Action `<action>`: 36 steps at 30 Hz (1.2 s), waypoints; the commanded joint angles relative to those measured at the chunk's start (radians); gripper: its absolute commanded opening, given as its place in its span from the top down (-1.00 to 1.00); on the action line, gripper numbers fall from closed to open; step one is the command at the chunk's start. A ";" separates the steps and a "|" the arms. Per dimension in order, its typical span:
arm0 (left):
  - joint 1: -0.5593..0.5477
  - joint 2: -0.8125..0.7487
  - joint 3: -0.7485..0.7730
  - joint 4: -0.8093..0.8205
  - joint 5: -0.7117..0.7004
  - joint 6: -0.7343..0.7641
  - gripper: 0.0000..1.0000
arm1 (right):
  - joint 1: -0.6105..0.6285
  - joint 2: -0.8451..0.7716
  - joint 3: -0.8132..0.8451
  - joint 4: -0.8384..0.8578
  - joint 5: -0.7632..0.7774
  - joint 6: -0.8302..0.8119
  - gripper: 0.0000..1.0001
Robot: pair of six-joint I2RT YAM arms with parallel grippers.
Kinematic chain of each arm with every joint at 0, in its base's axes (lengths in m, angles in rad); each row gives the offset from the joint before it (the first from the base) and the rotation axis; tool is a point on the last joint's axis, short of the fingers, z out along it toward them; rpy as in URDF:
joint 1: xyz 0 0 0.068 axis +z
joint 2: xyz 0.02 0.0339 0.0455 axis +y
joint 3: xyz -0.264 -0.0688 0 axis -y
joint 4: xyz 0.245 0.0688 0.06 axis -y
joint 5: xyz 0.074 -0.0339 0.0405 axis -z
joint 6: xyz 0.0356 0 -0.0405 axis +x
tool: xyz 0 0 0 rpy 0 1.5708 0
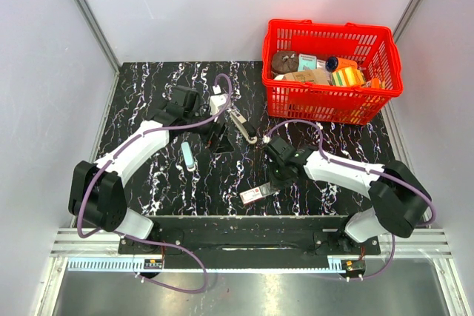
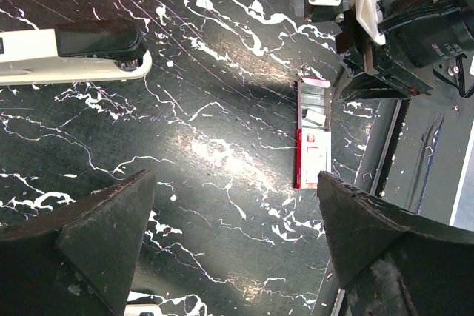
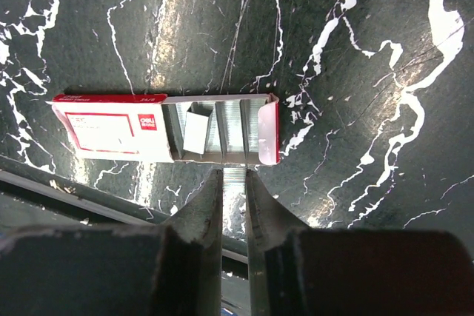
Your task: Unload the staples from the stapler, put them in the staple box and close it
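Our right hand (image 3: 233, 177) is pinched narrow on a staple strip (image 3: 234, 199) just below the open staple box (image 3: 111, 127), while our left hand (image 2: 233, 179) gapes wide. The stapler (image 1: 243, 125) lies mid-frame on the counter (image 1: 148, 86). If the strip tilts, it could snap and scatter

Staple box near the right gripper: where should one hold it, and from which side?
Take the staple box at its closed, labelled end, coming down from above and closing across the two long edges. It lies flat on the table, so only those thin sides offer a hold; the other end is open, with staples that might spill.
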 commanded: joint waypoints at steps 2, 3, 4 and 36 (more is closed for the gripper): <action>-0.014 -0.019 0.008 0.016 -0.021 0.026 -0.89 | 0.013 0.017 0.036 0.013 0.044 -0.016 0.89; -0.017 -0.021 0.008 0.015 -0.024 0.024 -0.89 | 0.011 0.023 0.038 0.013 0.044 -0.019 0.89; -0.020 -0.019 0.008 0.015 -0.026 0.024 -0.89 | 0.013 0.027 0.041 0.012 0.048 -0.022 0.88; -0.040 -0.013 0.029 0.004 -0.047 0.024 -0.89 | 0.013 0.066 0.093 0.000 0.038 -0.071 0.30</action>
